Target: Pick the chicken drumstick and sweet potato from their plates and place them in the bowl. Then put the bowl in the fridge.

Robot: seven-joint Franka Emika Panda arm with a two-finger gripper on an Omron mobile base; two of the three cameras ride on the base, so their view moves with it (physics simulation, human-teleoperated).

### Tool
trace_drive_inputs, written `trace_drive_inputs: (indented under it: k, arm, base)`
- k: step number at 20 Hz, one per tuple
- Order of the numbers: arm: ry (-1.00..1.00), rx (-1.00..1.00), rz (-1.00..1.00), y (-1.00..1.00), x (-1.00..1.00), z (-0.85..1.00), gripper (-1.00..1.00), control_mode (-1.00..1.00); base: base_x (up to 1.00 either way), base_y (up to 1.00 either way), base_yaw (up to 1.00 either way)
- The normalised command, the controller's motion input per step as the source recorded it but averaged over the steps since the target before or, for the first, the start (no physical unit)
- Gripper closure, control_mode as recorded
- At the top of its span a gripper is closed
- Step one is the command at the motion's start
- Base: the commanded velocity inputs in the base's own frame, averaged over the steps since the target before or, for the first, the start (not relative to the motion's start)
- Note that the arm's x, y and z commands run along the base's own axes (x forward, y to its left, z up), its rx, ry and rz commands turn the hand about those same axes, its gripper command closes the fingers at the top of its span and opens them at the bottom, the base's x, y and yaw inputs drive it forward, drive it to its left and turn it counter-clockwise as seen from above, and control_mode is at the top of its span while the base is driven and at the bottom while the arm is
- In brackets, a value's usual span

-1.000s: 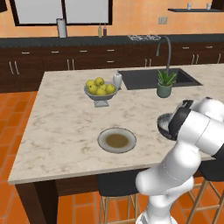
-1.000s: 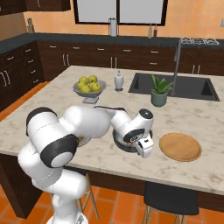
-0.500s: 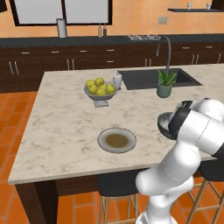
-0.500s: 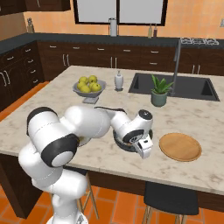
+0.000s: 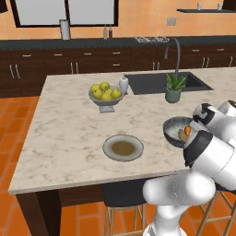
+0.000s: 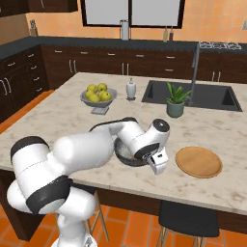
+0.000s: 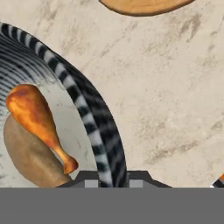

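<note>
Jaws of gripper straddle the rim; cannot tell if clamped. Arm has moved in the last 1 s, bowl has tipped, so likely the lift is starting before the fridge carry. Counter: open room on the left, front edge close. 2 plates, wood and grey, bare. Bowl sits near that edge, wood plate just beside it. Inside: sweet potato with drumstick on it.
</note>
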Motion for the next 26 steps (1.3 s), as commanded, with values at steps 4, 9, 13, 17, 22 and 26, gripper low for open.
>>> trace_drive_inputs:
  k: [4,9,13,17,22,26]
  arm:
    - [0.0,0.0,-0.15,0.33,-0.65,0.73,1.0,-1.0]
    - [0.0,0.0,0.0,0.32,-0.69,0.97,1.0,-1.0]
    - [0.0,0.0,-0.01,0.39,-0.59,0.82,1.0,-1.0]
    - [0.01,0.01,-0.05,0.17,-0.74,0.83,1.0,-1.0]
    - [0.0,0.04,-0.05,0.2,-0.88,0.68,1.0,-1.0]
    - [0.0,0.0,0.0,0.0,0.0,0.0,1.0,1.0]
  base:
    - [0.0,0.0,0.0]
    - [0.0,0.0,0.0]
    - [0.0,0.0,0.0]
    - [0.0,0.0,0.0]
    - [0.0,0.0,0.0]
    - [-0.34,-0.5,-0.19]
